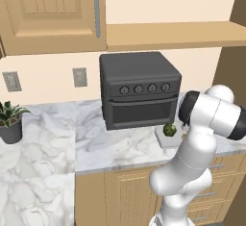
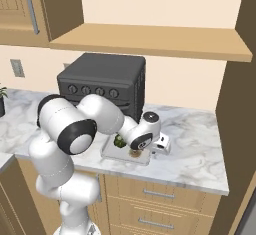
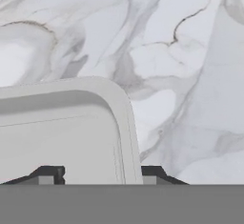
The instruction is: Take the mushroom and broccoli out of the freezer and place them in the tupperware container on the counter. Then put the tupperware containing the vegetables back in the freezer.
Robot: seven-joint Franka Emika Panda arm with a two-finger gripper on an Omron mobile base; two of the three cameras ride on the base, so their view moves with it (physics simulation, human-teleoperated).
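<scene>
in the left base view, the arm is reaching over the front right part of the surface point(image 1: 96, 138), where one tupperware container point(image 1: 166, 140) is lying just in front of the single black oven point(image 1: 139, 89), near the surface's front edge; one broccoli point(image 1: 169, 130) is sitting in it, and one potted plant point(image 1: 10, 120) is standing toward the left edge. in the right base view, the tool point(image 2: 159, 148) is hanging low at the container's right end, close by the front edge of the surface, with the broccoli and one small brown mushroom point(image 2: 134, 153) both lying in the tray under the wrist. in the hand view, the two dark fingertips point(image 3: 49, 174) are standing well apart with nothing between them, straddling the container's rounded corner rim, one tip over the tray's inside and the other over bare marble. both vegetables appearing to be in, the step in hand is judged to be taking hold of the container; doing it well is calling for lowering squarely so the wall is sitting deep between the tips, closing firmly on it, and lifting level and slowly so the two vegetables are not rolling out on the way to the freezer.
</scene>
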